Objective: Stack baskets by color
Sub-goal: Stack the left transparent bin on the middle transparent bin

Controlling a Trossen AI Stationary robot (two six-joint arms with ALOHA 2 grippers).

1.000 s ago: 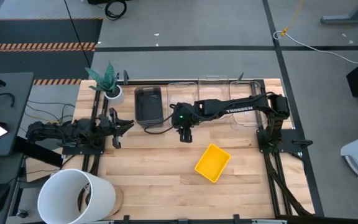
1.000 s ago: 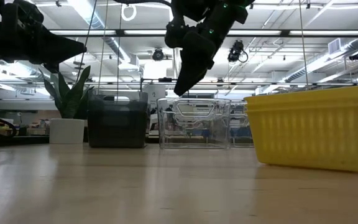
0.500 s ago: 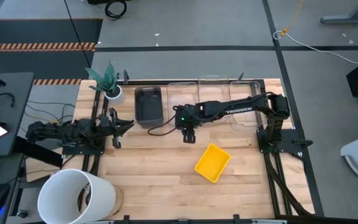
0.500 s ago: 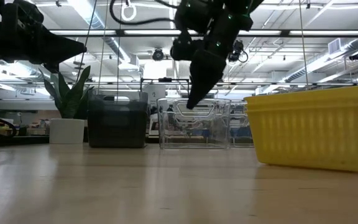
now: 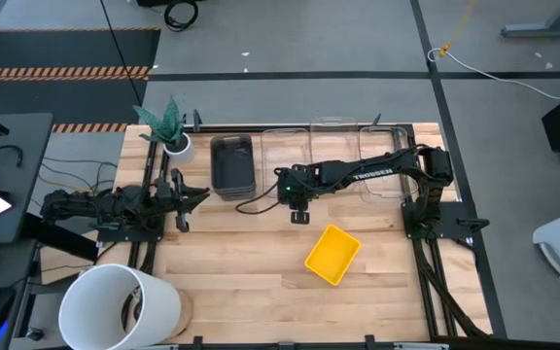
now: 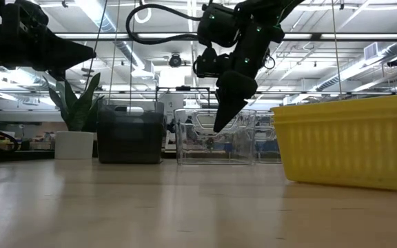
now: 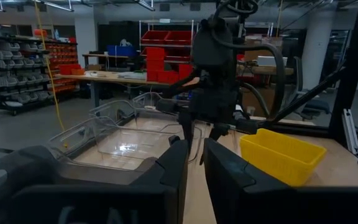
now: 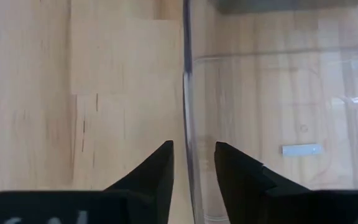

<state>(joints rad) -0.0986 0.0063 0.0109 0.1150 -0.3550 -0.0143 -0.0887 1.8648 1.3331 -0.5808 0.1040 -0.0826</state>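
Observation:
A clear basket (image 5: 285,160) stands in the far row, between a dark grey basket (image 5: 232,163) and two more clear baskets (image 5: 379,163). My right gripper (image 8: 194,155) slants down over the clear basket's near end wall (image 8: 187,93). It is open, with one finger inside that wall and one outside, and a gap shows beside the wall. A yellow basket (image 5: 332,254) rests flat on the table, nearer and to the right. At the table's left edge my left gripper (image 5: 191,197) waits level with a narrow gap between its fingers, holding nothing.
A small white plant pot (image 5: 176,146) stands at the far left corner. A big white bucket (image 5: 120,306) stands at the near left. Bare wood lies between the yellow basket and the left arm.
My right gripper has come down and a little toward the table's right edge, onto the near end wall of the clear basket. The baskets have stayed where they were.

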